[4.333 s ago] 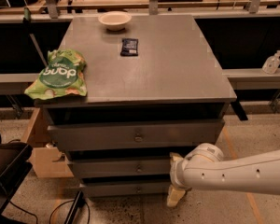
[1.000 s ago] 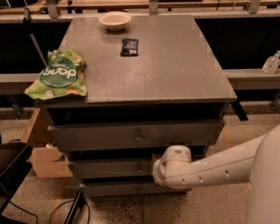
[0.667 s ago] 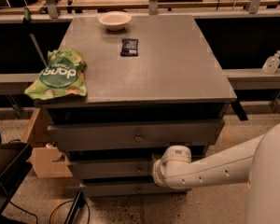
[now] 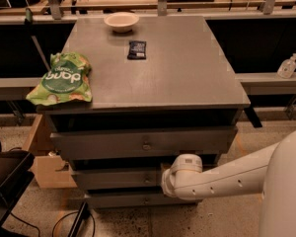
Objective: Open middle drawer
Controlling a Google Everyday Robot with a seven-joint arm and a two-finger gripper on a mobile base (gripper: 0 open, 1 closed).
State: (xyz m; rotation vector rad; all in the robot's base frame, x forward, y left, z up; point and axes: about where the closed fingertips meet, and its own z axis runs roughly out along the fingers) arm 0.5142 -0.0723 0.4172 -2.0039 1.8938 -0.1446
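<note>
White arm reaches leftward, claw at the middle drawer; its opening cannot be told. Grey counter above it.

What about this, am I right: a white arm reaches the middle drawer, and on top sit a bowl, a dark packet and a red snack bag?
The snack bag is green, not red; the camera view shows it. The rest holds: the gripper is at the middle drawer's front, and the bowl and dark packet sit on top.
</note>
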